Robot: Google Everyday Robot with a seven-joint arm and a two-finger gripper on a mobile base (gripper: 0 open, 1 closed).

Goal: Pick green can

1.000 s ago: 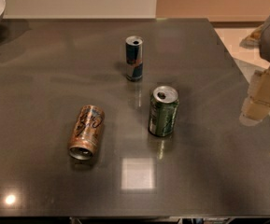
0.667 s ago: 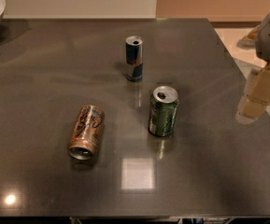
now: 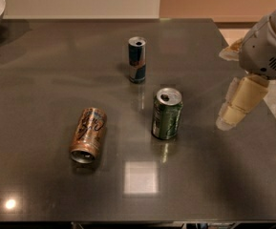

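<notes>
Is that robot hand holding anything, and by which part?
Nothing is held. The gripper hangs right of the upright green can, not touching it.

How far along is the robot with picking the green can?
Done: nothing yet; the green can stands upright on the table, untouched. In hand: the end effector hangs to the right of the can in the picture, over the table's right side, clearly apart from it. Left: reach the can, grip it and lift it.
</notes>
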